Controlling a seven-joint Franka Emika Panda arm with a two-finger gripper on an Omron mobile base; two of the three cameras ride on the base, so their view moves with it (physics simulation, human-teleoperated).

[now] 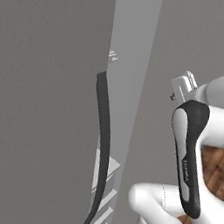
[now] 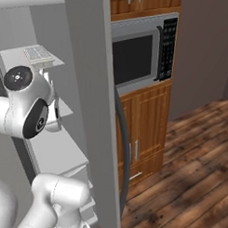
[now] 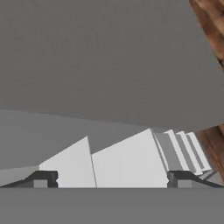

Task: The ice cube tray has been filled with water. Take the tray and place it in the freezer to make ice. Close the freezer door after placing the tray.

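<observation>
Now the tray (image 2: 38, 54) lies on a white freezer (image 2: 52, 150) shelf, upper left of the right base frame — its door (image 2: 95, 112) stands open. Low in the hand frame, the tool (image 3: 113, 179) gapes wide, holding nothing.

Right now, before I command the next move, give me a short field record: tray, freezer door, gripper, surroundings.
tray: white ice cube tray with small square cells lies on an upper white freezer shelf
freezer door: tall grey door with long dark curved handle stands open
gripper: two-finger gripper open, empty, facing white shelves
surroundings: silver microwave set in brown wooden cabinets
remaining: door not yet closed
</observation>
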